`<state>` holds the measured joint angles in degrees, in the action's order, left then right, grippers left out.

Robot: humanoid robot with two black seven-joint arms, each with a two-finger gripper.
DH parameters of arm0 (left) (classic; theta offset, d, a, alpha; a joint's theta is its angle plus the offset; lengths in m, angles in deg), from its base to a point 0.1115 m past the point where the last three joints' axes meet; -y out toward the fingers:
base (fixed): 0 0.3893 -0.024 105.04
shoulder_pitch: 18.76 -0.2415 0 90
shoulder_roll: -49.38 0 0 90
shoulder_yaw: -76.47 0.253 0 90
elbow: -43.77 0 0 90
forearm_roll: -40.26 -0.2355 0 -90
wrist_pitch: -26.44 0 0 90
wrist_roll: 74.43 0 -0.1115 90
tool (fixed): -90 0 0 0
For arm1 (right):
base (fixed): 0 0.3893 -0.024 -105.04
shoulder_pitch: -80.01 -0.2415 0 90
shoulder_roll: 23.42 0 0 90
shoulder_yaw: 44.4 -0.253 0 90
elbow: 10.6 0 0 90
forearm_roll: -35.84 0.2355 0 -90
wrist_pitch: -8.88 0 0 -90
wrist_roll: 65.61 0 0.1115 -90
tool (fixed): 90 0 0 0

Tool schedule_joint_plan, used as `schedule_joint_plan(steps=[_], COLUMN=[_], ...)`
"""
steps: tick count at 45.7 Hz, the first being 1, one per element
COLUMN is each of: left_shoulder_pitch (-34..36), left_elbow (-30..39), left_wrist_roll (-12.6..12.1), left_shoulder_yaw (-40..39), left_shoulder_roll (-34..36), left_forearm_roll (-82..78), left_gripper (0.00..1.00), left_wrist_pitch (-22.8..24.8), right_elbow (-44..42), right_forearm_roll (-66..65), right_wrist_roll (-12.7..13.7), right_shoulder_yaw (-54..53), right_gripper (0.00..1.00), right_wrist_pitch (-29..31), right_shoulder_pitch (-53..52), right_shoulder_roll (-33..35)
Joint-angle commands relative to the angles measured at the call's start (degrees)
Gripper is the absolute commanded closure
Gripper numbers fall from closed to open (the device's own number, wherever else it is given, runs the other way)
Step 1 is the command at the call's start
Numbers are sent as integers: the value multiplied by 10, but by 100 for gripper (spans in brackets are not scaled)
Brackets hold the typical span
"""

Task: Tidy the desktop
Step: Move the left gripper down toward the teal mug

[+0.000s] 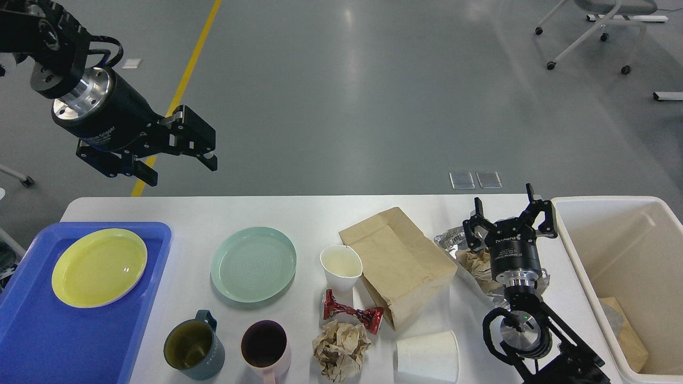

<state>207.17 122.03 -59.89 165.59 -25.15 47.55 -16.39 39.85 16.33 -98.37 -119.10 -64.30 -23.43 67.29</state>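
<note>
Between the brown paper bag (397, 265) and the cream bin (621, 277), the right gripper (506, 209) is held level, well above a heap of crumpled foil and paper (472, 256), its two fingers spread and holding nothing. The step in hand looks like bringing the left gripper down toward the plates on the left. To do it well, the fingers should come down around the rim of a plate, close gently so the plate does not slip out, and lift high enough to clear the things around it. Far to the left, the left gripper (179, 165) moves high above the floor beyond the table's far edge, fingers parted, empty.

Everything rests on the desktop (309, 213), a wide white top with rounded corners that fills the near half of the view. It is crowded: a blue tray (32, 330) with a yellow plate (99, 267) at the left, a green plate (253, 263), two mugs (193, 345), paper cups (341, 266), a red wrapper (352, 312) and a wad of crumpled paper (341, 349).
</note>
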Motion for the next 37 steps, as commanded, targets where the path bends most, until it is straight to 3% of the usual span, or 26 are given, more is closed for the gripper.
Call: schedule_joint_plan(steps=[1, 8, 14, 16, 21, 24, 29, 37], left_shoulder_pitch=[67, 169, 203, 216, 243, 245, 242, 196], left_elbow=[46, 149, 198, 214, 226, 222, 222, 196], left_wrist_roll=[1, -1, -11, -30, -106, -133, -130, -131], left_shoulder_yaw=[38, 37, 43, 45, 61, 61, 57, 53], left_shoulder_roll=[-66, -109, -152, -162, -188, -199, -195, -189], left_forearm_roll=[60, 111, 141, 153, 191, 193, 193, 192], left_gripper=[2, 2, 2, 2, 2, 2, 2, 2], left_wrist_pitch=[49, 56, 56, 56, 54, 49, 58, 28], right_elbow=[0, 0, 0, 0, 0, 0, 0, 0], right_forearm_roll=[0, 0, 0, 0, 0, 0, 0, 0], right_wrist_roll=[0, 0, 0, 0, 0, 0, 0, 0], right_shoulder_yaw=[0, 0, 0, 0, 0, 0, 0, 0], right_gripper=[0, 0, 0, 0, 0, 0, 0, 0], right_wrist_pitch=[0, 0, 0, 0, 0, 0, 1, 0], right_shoulder_pitch=[0, 0, 0, 0, 0, 0, 0, 0], right_shoulder_roll=[0, 0, 0, 0, 0, 0, 0, 0])
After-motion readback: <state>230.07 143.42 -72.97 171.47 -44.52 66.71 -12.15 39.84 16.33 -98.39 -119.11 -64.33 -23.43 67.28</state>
